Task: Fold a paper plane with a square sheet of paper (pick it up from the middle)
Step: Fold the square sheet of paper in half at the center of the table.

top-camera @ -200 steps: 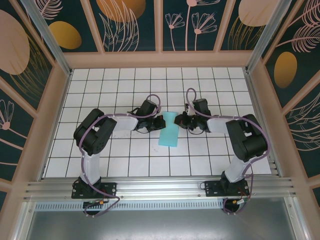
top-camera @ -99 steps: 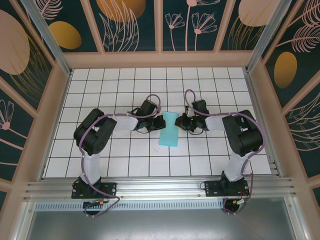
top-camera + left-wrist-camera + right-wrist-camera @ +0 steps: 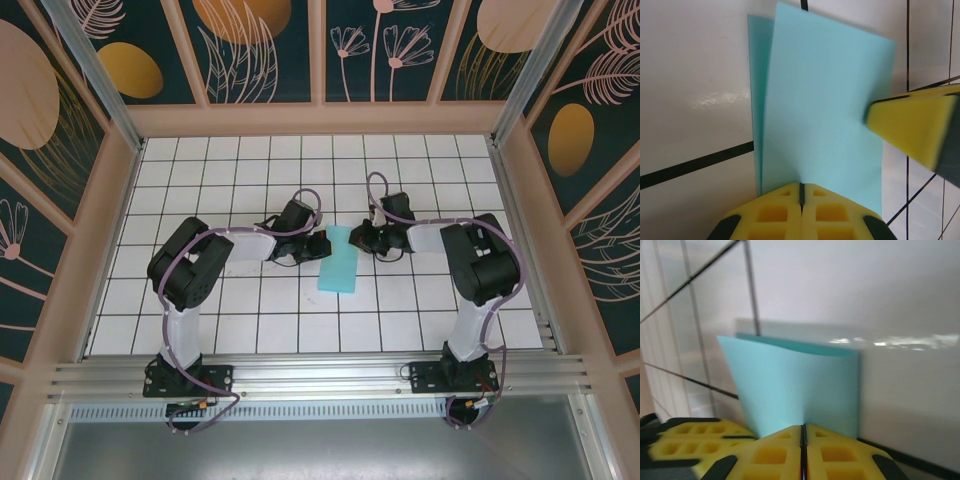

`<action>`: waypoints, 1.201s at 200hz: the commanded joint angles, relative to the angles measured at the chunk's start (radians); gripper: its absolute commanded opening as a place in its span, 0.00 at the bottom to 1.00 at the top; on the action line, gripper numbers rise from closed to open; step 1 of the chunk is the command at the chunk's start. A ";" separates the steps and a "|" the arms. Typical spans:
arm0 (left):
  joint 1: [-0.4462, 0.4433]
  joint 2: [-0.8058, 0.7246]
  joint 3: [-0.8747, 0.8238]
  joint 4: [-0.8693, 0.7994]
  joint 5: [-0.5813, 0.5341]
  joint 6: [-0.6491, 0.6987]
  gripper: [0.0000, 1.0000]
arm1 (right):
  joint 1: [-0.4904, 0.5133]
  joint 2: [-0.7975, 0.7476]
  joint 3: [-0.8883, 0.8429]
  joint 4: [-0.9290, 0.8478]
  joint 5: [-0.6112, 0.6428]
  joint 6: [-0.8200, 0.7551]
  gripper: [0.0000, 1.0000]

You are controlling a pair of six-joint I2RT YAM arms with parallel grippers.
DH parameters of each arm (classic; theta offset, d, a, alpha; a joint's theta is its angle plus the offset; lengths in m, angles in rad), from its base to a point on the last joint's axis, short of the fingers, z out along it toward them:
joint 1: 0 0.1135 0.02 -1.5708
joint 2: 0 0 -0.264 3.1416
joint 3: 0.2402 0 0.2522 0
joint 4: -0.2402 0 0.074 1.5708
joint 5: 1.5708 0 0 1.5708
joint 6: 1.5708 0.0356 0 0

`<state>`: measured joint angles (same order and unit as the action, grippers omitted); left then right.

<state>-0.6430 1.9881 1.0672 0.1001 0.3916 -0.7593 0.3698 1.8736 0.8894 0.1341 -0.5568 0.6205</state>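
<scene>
Yellow pads (image 3: 771,212) of your left gripper (image 3: 320,246) meet with no gap, pinching an edge of the square sheet of paper (image 3: 338,262): grip closed on paper. The sheet, turquoise and doubled into a narrow strip, runs out straight ahead of those fingertips. Its upper layer is skewed a little, so a sliver of the lower layer shows along its left side. From above, the strip sits between your two tools over the table (image 3: 250,310), its far end at their fingertips and the rest trailing back toward the arm bases. Whether it rests flat or is lifted slightly, I cannot tell. Right gripper (image 3: 356,237): jaws slightly open around the sheet from the other side, paper fanning out ahead of it. Change over the last second: the right gripper has moved in toward the left one. The far end of the strip, flared and waisted before, now reads straight-sided. Judgement: the half fold is being closed. The layers are not yet square, so expect to align them before creasing and starting the nose folds.
</scene>
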 commanded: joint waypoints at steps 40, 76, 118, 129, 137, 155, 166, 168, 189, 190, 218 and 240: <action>-0.007 0.061 -0.034 -0.131 -0.081 0.031 0.00 | -0.011 -0.026 0.068 -0.079 0.002 -0.041 0.12; -0.007 0.062 -0.034 -0.130 -0.079 0.026 0.00 | -0.031 -0.051 0.105 -0.103 -0.006 -0.052 0.12; -0.007 0.060 -0.033 -0.132 -0.079 0.029 0.00 | -0.033 0.026 0.130 -0.113 -0.016 -0.062 0.12; -0.006 0.059 -0.033 -0.132 -0.081 0.030 0.00 | -0.034 0.044 0.133 -0.121 -0.004 -0.062 0.12; -0.008 0.060 -0.035 -0.133 -0.080 0.028 0.00 | -0.034 0.055 0.133 -0.126 0.016 -0.062 0.12; -0.007 0.058 -0.037 -0.131 -0.082 0.029 0.00 | -0.035 0.084 0.131 -0.136 0.058 -0.065 0.12; -0.007 0.058 -0.038 -0.132 -0.082 0.026 0.00 | -0.036 0.099 0.137 -0.149 0.082 -0.065 0.11; -0.006 0.058 -0.038 -0.132 -0.082 0.026 0.00 | -0.036 0.101 0.140 -0.151 0.082 -0.065 0.12; -0.007 0.055 -0.039 -0.133 -0.083 0.027 0.00 | -0.035 0.084 0.152 -0.156 0.060 -0.066 0.12; -0.007 0.053 -0.040 -0.133 -0.083 0.026 0.00 | -0.035 0.081 0.152 -0.157 0.060 -0.065 0.12; -0.006 0.054 -0.039 -0.135 -0.084 0.029 0.00 | -0.039 0.026 0.194 -0.170 0.017 -0.071 0.12; -0.008 0.056 -0.035 -0.138 -0.084 0.031 0.00 | -0.048 0.015 0.220 -0.179 0.000 -0.069 0.12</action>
<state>-0.6437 1.9873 1.0672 0.1013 0.3843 -0.7586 0.3336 1.9377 1.0584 -0.0151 -0.5407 0.5739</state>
